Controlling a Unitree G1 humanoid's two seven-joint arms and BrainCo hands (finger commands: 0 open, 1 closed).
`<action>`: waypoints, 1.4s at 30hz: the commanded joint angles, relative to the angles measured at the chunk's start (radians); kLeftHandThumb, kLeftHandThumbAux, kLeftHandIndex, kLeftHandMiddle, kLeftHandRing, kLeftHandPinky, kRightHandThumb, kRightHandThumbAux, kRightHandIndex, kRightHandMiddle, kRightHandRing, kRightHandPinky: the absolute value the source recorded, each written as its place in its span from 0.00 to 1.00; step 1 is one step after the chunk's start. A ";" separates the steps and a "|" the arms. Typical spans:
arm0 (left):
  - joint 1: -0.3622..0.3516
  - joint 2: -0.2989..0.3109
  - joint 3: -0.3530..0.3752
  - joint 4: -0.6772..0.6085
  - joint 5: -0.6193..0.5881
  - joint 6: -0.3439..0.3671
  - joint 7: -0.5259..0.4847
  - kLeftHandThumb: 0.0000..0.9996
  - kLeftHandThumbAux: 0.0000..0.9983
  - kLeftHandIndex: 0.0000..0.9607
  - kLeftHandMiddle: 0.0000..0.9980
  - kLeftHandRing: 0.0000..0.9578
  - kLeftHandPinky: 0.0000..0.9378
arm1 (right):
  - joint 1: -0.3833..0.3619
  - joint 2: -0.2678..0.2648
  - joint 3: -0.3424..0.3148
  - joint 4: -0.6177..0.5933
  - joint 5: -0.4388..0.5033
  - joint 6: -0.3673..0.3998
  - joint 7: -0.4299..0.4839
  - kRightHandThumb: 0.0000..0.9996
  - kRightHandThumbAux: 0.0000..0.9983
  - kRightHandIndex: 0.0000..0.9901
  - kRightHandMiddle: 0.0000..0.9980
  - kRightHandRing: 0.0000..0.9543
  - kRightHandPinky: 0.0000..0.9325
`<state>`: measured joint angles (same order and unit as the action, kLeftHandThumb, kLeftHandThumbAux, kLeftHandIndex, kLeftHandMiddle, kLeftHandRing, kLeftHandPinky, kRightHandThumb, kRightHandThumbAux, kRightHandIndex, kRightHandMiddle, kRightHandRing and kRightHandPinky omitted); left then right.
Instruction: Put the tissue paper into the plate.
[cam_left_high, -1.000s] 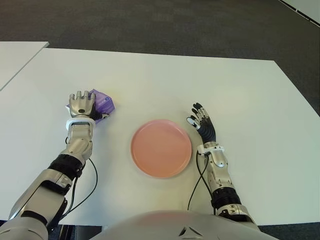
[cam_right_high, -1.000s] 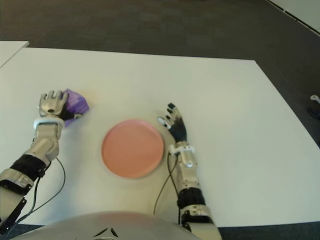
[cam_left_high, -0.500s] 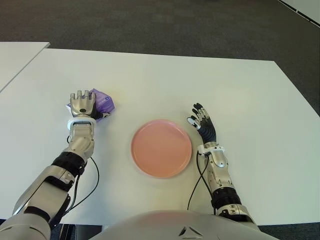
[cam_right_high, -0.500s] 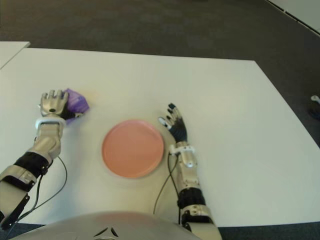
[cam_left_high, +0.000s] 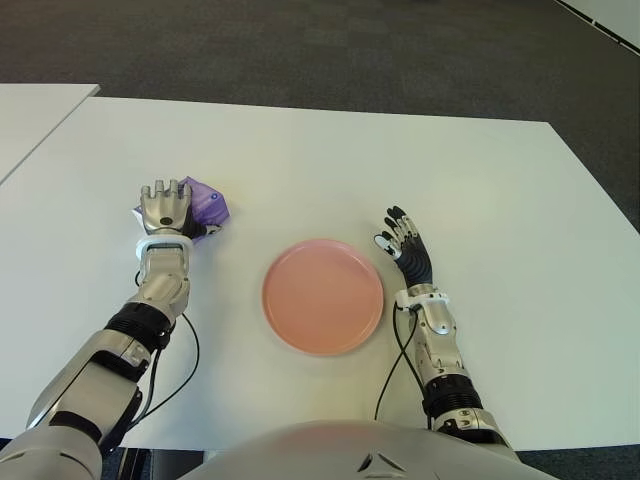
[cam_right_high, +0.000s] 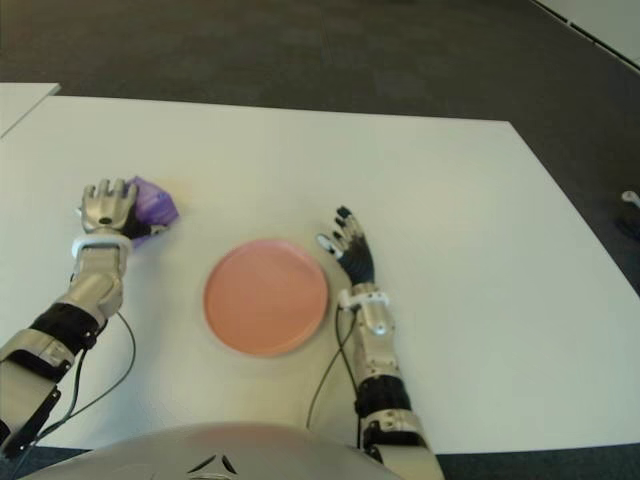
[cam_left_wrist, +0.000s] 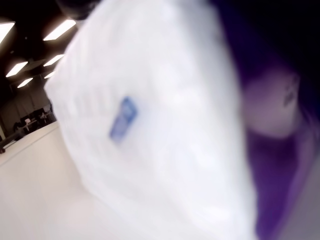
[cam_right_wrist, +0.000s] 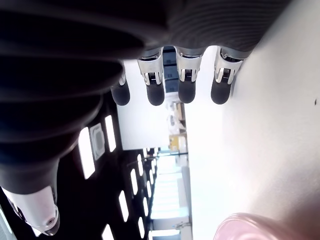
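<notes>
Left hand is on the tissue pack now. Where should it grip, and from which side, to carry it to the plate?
Grip the tissue pack across its soft body from above, probably. It lies flat on the table, with the left hand over its left part and the pack filling that wrist view. The pink plate sits to its right, near the open right hand.

My two head cams look fwd and down on the white table (cam_left_high: 330, 160), nearly identical coverage. L wrist cam sits pressed close to the tissue pack (cam_left_wrist: 150, 130). R wrist cam looks along my right hand's fingers (cam_right_wrist: 155, 90).
</notes>
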<state>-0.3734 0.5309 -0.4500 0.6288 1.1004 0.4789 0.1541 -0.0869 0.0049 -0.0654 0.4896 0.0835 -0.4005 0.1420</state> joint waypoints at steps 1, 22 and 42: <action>0.066 -0.041 -0.020 0.076 -0.068 -0.087 0.057 0.21 0.54 0.36 0.48 0.50 0.55 | 0.078 0.002 -0.009 0.084 0.009 0.053 0.000 0.00 0.66 0.00 0.00 0.00 0.00; 0.021 -0.027 0.005 0.299 -0.165 -0.478 0.745 0.74 0.70 0.46 0.84 0.87 0.90 | 0.077 -0.001 -0.013 0.081 0.012 0.054 0.003 0.00 0.67 0.00 0.00 0.00 0.00; -0.011 -0.015 0.016 0.340 -0.210 -0.592 0.820 0.75 0.70 0.46 0.86 0.90 0.91 | 0.077 0.001 -0.011 0.081 0.011 0.055 0.004 0.00 0.67 0.00 0.00 0.00 0.00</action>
<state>-0.4069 0.5292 -0.4155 0.9442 0.9011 -0.1038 0.9817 -0.0898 0.0027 -0.0684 0.4894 0.0857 -0.4091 0.1494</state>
